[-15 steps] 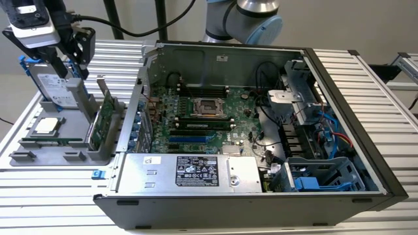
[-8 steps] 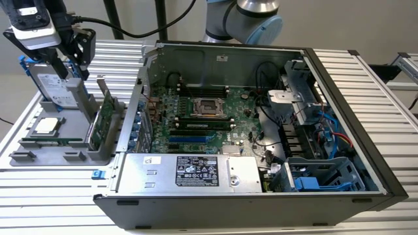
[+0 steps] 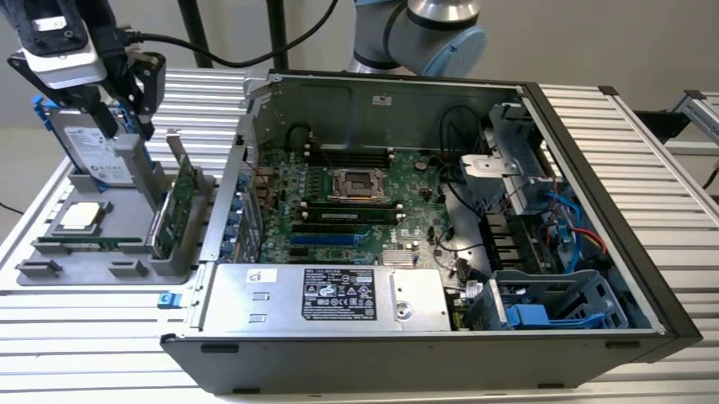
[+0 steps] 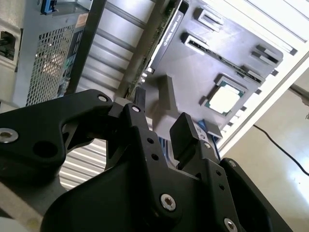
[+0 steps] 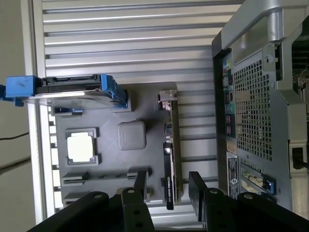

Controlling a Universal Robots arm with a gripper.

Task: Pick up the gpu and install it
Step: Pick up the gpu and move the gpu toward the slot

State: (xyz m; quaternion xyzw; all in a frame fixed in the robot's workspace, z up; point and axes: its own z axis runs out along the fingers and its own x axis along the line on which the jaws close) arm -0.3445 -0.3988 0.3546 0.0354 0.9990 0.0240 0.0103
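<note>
One gpu (image 3: 180,202) stood on edge in a gray holder tray (image 3: 101,252) at the exterior view's left, beside the open computer case (image 3: 393,370). It looked light, stiff and fragile, and I judged its bare long edges the safest hold, clear of the fan. The gripper (image 3: 127,126) hung above the tray, jaws spread wide and empty. In the first wrist view the gpu (image 5: 170,145) lined up between its fingers (image 5: 197,186), untouched.

Nothing can be read. White labels on the power supply (image 3: 337,296) and hard drive (image 3: 93,143), and pale lettering along the gpu (image 4: 164,36), are too small.
</note>
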